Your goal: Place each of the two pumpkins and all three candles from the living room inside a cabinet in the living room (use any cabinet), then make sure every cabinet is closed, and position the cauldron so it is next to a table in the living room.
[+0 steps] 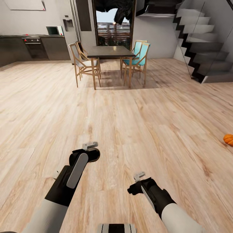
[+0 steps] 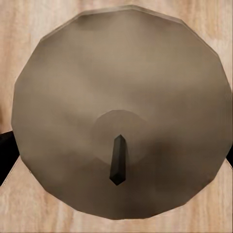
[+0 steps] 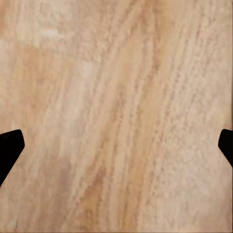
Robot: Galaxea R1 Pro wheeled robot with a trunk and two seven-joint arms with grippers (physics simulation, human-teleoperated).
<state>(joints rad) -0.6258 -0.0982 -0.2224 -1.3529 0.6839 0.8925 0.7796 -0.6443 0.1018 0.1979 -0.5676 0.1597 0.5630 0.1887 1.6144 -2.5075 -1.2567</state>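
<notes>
Candle (image 2: 121,111) sits clamped in my left fingers (image 1: 84,154), wick up, over bare floor (image 1: 136,123). Right fingers (image 3: 116,145) are spread wide, holding nothing. Off to the right a pumpkin (image 1: 228,139) lies on the floor. No cabinet within reach, so a bumpy drive could probably jolt the candle loose.

Candle: short, stout, pale cream-beige wax cylinder (image 2: 121,111), seen end-on in the left wrist view; round flat top with a small dark wick nub at its centre; upright, held above the light wood floor, between the left claw's fingers.
Pumpkin: small round orange ribbed pumpkin (image 1: 228,139), resting on the floor far to the robot's right, cut by the picture's edge; stem not visible.
</notes>
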